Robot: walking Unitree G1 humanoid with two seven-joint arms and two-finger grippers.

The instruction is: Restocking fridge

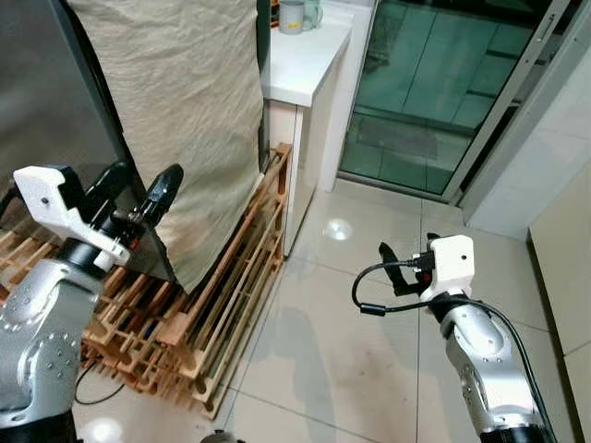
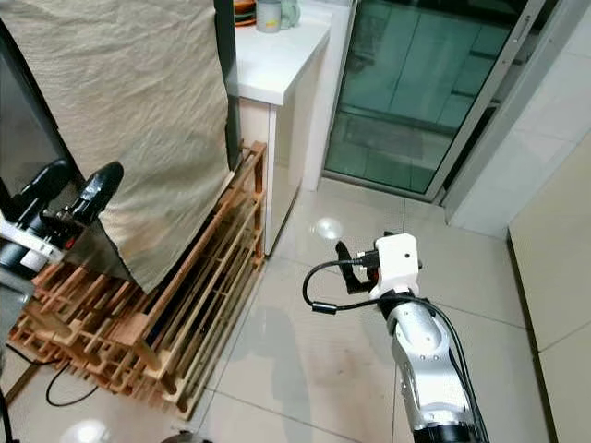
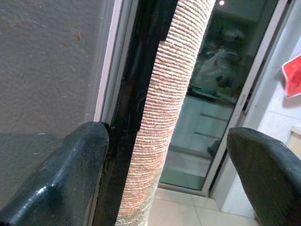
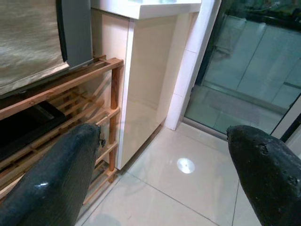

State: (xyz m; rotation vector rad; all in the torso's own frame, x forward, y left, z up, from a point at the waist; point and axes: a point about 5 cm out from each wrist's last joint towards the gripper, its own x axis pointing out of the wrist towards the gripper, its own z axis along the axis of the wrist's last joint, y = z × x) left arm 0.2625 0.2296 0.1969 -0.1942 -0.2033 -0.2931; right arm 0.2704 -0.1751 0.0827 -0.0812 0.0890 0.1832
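Note:
The fridge stands at the left, dark grey, with a beige cloth draped over its front. It rests on a wooden pallet. My left gripper is raised at the fridge's edge and stands open. In the left wrist view, the black door edge and the cloth-covered edge lie between its fingers, with the left finger against the black edge. My right gripper is open and empty, held low over the tiled floor, well clear of the fridge.
A white counter with cups adjoins the fridge on its right. A glass sliding door lies ahead at the back. The pallet juts out onto the pale tiled floor. A black cable lies by the pallet.

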